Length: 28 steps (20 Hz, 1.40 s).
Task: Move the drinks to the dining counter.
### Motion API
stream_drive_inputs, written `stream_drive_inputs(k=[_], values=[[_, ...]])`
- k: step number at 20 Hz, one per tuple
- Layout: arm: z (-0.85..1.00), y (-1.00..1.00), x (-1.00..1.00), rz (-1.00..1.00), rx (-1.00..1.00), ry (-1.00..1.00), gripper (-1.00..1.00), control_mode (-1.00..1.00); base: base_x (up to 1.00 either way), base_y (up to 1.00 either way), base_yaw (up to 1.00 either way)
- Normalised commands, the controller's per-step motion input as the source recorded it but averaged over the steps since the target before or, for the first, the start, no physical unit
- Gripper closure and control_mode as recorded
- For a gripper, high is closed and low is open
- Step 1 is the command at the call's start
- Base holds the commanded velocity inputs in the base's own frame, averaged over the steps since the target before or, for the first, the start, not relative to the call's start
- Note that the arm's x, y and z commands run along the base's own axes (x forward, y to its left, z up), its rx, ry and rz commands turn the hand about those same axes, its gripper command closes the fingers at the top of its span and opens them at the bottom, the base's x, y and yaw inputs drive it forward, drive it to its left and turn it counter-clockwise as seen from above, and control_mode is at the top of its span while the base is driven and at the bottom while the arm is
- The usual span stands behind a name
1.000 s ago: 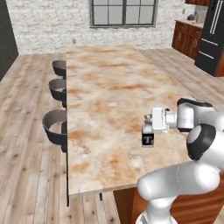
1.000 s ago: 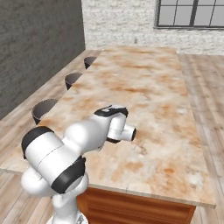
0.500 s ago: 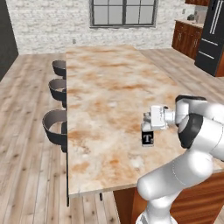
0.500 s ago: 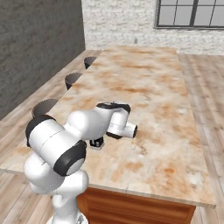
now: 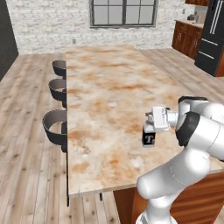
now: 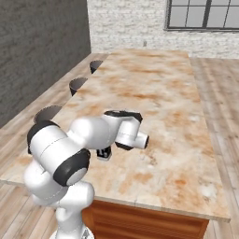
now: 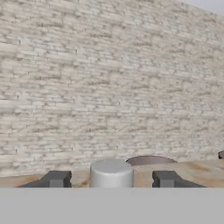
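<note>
You see only the lower body of the black bottle point(image 6: 104, 153) in the right base view, because the white arm point(image 6: 93, 135) covers its neck and cap, and in the hand view only its grey cap point(image 7: 111, 173) rises above the bottom band, with the rest cut off. In the left base view the gripper point(image 5: 151, 124) is mostly lost behind the wrist block, so you cannot tell there whether its fingers touch the bottle, and the fridge point(image 5: 213, 35) and wooden cabinets point(image 5: 185, 38) run off the right edge. The stools point(image 5: 54, 127) are half hidden under the counter point(image 5: 105, 96) edge.
</note>
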Motion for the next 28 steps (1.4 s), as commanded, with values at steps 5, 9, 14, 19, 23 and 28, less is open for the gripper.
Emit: stream_drive_inputs(k=[5, 9, 14, 19, 23, 28], values=[[0.09, 0.00, -0.23, 0.00, 0.00, 0.00, -1.00, -1.00, 0.00, 0.00, 0.00], [0.47, 0.00, -0.23, 0.00, 0.00, 0.00, -1.00, -1.00, 0.00, 0.00, 0.00], [0.60, 0.00, -0.31, 0.00, 0.00, -0.04, -1.00, -1.00, 0.00, 0.00, 0.00], [0.47, 0.00, -0.77, 0.02, 0.00, -0.26, -1.00, -1.00, 0.00, 0.00, 0.00], [0.25, 0.05, -0.95, 0.05, -0.02, -0.40, -1.00, -1.00, 0.00, 0.00, 0.00], [0.14, 0.19, -0.80, 0.06, -0.06, -0.35, -1.00, -1.00, 0.00, 0.00, 0.00]])
